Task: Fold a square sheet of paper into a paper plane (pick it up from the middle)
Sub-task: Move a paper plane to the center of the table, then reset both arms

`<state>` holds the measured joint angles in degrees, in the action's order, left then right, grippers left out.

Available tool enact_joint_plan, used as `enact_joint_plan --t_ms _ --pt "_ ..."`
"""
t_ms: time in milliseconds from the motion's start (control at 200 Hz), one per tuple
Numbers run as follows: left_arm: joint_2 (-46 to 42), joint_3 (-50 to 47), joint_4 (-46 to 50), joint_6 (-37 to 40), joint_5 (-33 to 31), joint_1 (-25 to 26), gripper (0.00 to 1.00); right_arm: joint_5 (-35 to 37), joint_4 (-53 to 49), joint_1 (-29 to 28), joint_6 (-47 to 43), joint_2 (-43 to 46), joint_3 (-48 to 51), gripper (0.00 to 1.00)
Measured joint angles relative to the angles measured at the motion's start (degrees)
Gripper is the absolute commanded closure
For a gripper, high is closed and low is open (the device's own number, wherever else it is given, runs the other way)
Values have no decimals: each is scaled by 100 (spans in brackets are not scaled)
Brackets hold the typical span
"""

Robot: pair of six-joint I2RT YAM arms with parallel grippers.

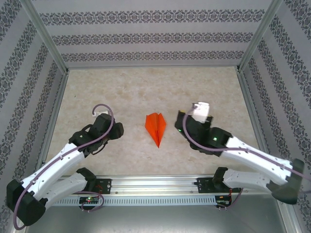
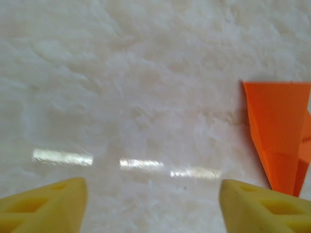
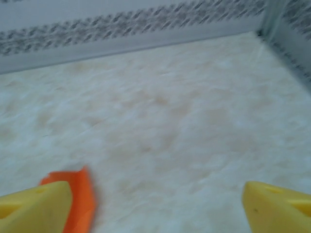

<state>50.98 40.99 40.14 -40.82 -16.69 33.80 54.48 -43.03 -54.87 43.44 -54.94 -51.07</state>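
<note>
Left end effector: wide, empty, low over tabletop | right end effector: wide, empty | paper plane: flat between both inward-angled arms, touched by neither.

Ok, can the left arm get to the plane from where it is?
Probably yes: the left gripper hangs open beside the plane, which lies flat, with only table between them.

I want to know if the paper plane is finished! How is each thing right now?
paper plane: folded into a pointed dart, lying on the table, not held.
left gripper: open, empty, beside the plane.
right gripper: open, empty, beside the plane.
</note>
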Motion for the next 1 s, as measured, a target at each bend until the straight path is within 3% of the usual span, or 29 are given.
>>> enact_joint_plan --t_ms 95,285,360,450,649,769,999 --pt "-85 0 0 72 -509 -4 0 63 310 857 -570 660 682 2" --pt "7 0 -7 160 -1576 -11 0 -321 1231 2470 -1692 1064 1569 2" --pt "96 -7 -79 249 -1884 -66 0 -756 2004 3163 -2177 920 2035 2" --pt "249 -9 -214 400 -2159 -247 0 -1207 2245 3821 -2544 433 2157 2" --pt "560 -52 -767 833 -2455 -726 0 -1869 4446 4341 -3567 -658 2695 2" --pt "678 -216 -1217 1137 -2533 -1008 0 -2350 5259 4673 -3921 -1478 2726 3" --pt "883 -625 -2280 1731 -2544 -1390 0 -3397 7119 4903 -4369 -2179 2708 4"
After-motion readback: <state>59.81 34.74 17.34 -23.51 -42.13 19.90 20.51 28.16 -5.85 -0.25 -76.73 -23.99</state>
